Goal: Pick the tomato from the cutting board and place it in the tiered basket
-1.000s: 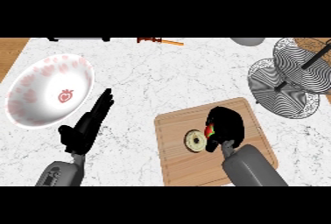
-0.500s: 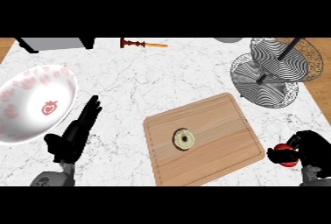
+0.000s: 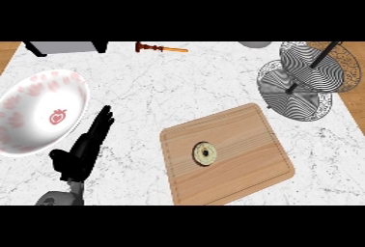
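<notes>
Straight and slightly spread fingers (image 3: 100, 125) on the left hand (image 3: 78, 158), low at the left over the worktop (image 3: 178, 82), just beside a white bowl (image 3: 43, 116). Further right, cutting board (image 3: 235, 166) with a round slice (image 3: 204, 152). Beyond, tiered basket (image 3: 299, 101). Tomato out of sight; cannot tell where.

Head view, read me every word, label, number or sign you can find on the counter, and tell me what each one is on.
None: no words, numbers or brand marks can be read anywhere.
The nearest thing to a sign is a red fruit-shaped picture in the middle of the white bowl, with pink blotches round its rim; it holds no letters.
The cutting board, the tiered basket and the left hand carry no writing.
</notes>
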Action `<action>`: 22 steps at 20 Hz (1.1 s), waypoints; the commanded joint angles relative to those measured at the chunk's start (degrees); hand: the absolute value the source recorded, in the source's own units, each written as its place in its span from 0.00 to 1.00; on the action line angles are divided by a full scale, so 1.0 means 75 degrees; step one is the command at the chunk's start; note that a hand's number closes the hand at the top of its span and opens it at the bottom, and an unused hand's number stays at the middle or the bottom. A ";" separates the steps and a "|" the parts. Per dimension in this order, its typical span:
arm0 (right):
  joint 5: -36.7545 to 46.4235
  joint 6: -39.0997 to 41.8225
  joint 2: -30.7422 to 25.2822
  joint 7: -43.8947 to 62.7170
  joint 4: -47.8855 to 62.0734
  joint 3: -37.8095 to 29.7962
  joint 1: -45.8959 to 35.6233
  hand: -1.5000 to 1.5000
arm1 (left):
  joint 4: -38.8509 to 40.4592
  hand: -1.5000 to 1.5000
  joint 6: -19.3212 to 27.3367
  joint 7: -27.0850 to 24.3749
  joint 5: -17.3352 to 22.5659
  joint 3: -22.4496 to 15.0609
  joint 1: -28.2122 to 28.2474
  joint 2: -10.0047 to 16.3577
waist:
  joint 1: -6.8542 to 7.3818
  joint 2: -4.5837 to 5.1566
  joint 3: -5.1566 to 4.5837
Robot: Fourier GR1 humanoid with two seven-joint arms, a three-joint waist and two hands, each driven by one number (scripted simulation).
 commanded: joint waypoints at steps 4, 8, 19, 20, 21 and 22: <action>-0.0778 0.0480 -0.0618 0.0363 -0.2043 -0.1354 -0.0062 1.00 | 0.0158 0.50 0.0125 0.0022 -0.0420 -0.0454 -0.0389 -0.0420 | 0.0510 0.0126 0.0002; -0.1508 0.1556 -0.1282 0.1659 -0.2614 -0.2094 -0.0850 1.00 | -0.0089 0.50 -0.0096 0.0074 -0.0316 -0.0360 -0.0229 -0.0313 | 0.0634 0.0137 0.0002; -0.1571 0.2040 -0.2671 0.2861 0.0447 -0.0874 -0.5054 1.00 | 0.0505 0.50 -0.0139 0.0071 -0.0524 -0.0277 -0.0780 -0.0551 | 0.0851 0.0198 -0.0001; -0.1320 0.1699 -0.2505 0.2716 0.1062 -0.0542 -0.5514 1.00 | 0.0233 0.50 -0.0235 0.0256 -0.0459 -0.0293 -0.0770 -0.0449 | 0.1014 0.0226 0.0000; -0.1314 0.1680 -0.2450 0.2465 0.1492 -0.0537 -0.5789 1.00 | 0.0785 0.50 -0.0506 -0.0095 -0.0305 -0.0019 -0.0953 -0.0306 | 0.0918 0.0224 -0.0001; -0.1326 0.1763 -0.2396 0.1995 0.1908 -0.0497 -0.5886 1.00 | 0.0058 0.50 -0.0138 0.0630 -0.0444 -0.0305 -0.0875 -0.0588 | 0.0859 0.0185 0.0008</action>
